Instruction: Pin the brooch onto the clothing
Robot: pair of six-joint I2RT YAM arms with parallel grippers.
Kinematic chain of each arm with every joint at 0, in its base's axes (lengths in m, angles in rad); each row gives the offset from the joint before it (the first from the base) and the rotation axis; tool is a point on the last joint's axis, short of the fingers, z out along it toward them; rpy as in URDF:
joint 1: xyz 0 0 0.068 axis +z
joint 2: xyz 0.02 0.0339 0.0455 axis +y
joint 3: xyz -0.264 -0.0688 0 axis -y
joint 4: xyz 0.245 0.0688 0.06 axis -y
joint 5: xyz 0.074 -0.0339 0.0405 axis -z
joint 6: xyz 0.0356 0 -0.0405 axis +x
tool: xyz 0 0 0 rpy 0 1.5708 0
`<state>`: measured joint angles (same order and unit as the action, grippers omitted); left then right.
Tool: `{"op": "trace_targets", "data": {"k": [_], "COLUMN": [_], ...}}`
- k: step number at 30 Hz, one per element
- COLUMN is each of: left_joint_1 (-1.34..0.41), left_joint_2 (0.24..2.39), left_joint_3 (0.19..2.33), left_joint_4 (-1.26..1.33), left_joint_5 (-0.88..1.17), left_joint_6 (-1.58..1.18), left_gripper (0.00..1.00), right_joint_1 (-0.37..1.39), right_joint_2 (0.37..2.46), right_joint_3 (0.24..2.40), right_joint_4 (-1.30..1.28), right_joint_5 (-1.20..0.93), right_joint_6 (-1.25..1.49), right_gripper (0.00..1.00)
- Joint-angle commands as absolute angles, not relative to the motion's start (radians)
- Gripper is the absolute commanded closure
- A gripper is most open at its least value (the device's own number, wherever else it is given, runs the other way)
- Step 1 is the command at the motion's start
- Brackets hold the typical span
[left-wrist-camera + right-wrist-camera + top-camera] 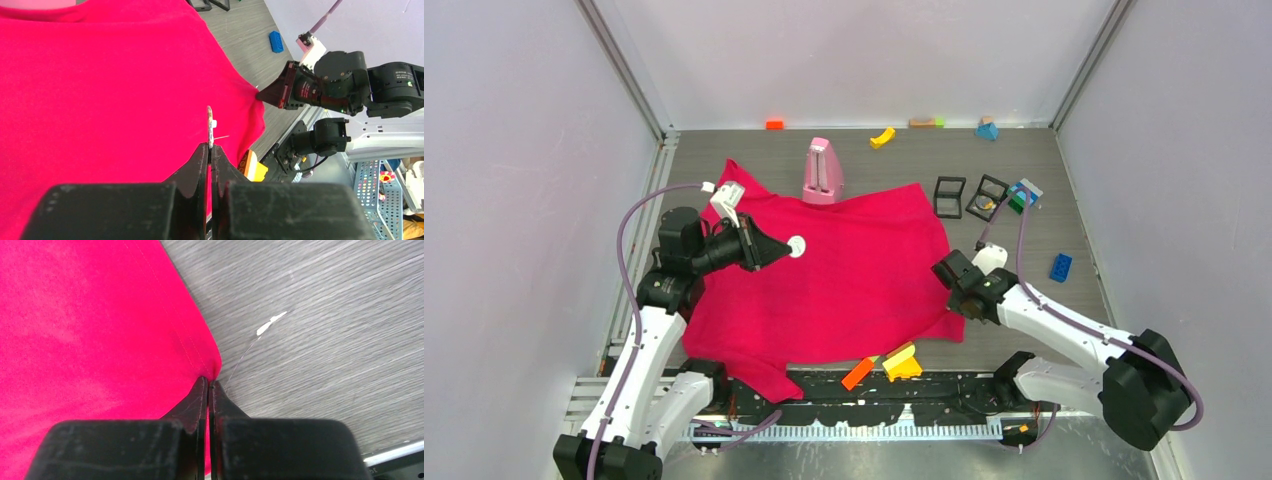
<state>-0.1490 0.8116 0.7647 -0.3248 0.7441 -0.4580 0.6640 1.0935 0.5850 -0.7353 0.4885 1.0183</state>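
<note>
Left claw (210, 146) clamped shut on thin white brooch (210, 120) edge, over clothing (844, 270) spread on bench (904, 160). Right claw (209, 383) pinches its corner hem. Cloth likely soft, light, bunches; brooch small, stiff: hold rim, hem taut.

Clothing (854, 290) spread across the table (1084, 220) middle.
The brooch (797, 245) hangs over its left part, nipped in the left gripper (786, 247); the right gripper (944, 268) pinches its right edge.

Left arm (652, 345), right arm (1054, 322): white links, black joints, lilac cables, black tapered fingers (197, 170).
</note>
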Motion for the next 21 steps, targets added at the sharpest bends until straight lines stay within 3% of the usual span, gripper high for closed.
{"op": "trace_targets", "data": {"k": [1, 12, 14, 17, 19, 21], "left_joint_1": [-0.144, -0.144, -0.144, -0.144, -0.144, -0.144], "left_joint_2": [0.797, 0.792, 0.788, 0.783, 0.780, 0.778], "left_joint_3": [0.801, 0.808, 0.810, 0.810, 0.811, 0.815], "left_joint_4": [-0.329, -0.367, -0.375, -0.381, -0.392, -0.413], "left_joint_5": [0.738, 0.688, 0.676, 0.667, 0.651, 0.611], "left_joint_6": [-0.434, -0.417, -0.410, -0.407, -0.403, -0.394], "left_gripper": [1.00, 1.00, 1.00, 1.00, 1.00, 1.00], "right_joint_1": [0.601, 0.432, 0.421, 0.416, 0.416, 0.416], "right_joint_2": [1.075, 1.032, 1.024, 1.016, 1.017, 1.019], "right_joint_3": [0.632, 0.667, 0.674, 0.691, 0.711, 0.728], "right_joint_4": [-0.758, -0.763, -0.773, -0.787, -0.797, -0.796], "right_joint_5": [0.568, 0.535, 0.546, 0.560, 0.545, 0.495], "right_joint_6": [0.961, 0.886, 0.875, 0.862, 0.843, 0.813], "right_gripper": [0.99, 0.98, 0.89, 0.36, 0.26, 0.24]}}
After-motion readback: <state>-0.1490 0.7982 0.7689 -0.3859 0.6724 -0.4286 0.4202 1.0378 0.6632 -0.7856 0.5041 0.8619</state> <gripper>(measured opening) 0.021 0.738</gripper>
